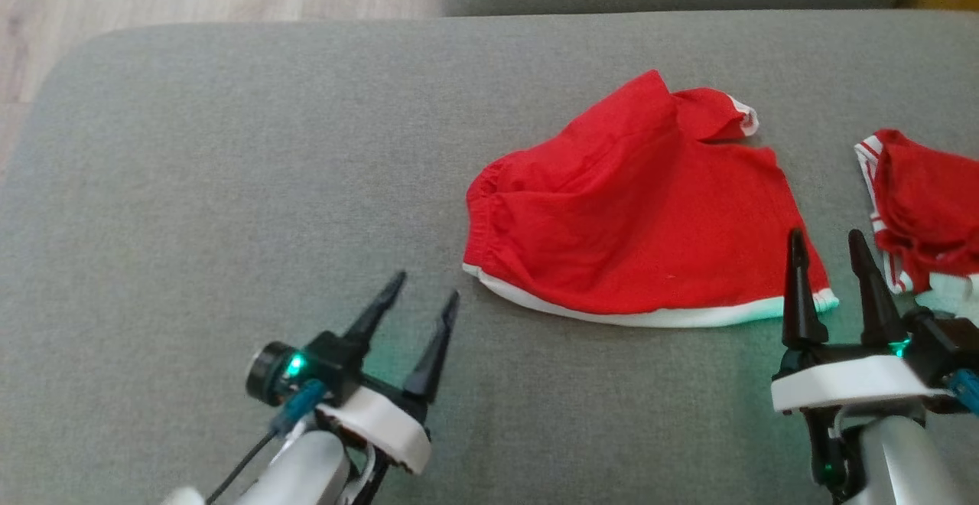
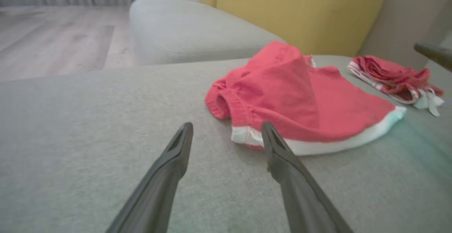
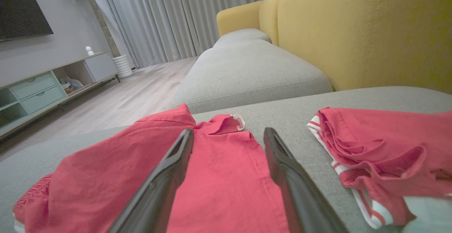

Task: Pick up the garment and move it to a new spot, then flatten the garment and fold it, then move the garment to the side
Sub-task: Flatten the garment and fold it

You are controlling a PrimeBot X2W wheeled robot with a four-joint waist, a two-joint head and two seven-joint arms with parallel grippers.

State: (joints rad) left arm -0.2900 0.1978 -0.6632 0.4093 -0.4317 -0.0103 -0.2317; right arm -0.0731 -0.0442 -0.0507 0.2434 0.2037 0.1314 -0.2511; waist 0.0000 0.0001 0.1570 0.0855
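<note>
Grey sofa cushion (image 1: 229, 184): red garment (image 1: 635, 222) lies crumpled centre-right of frame. Left hand (image 1: 427, 285) lower left, right hand (image 1: 826, 235) lower right, both spread, holding nothing. Right edge: second red garment (image 1: 925, 206).

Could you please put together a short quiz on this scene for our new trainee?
1. True or false: the left claw is shut on the red garment.
2. What colour is the band along the near hem of the red garment? A) white B) blue C) yellow
3. What lies on the grey cushion to the right of the red garment, by the right claw?
Key: 1. False: both claws are open and empty. 2. A. 3. A second red garment, crumpled, with white stripes.
</note>
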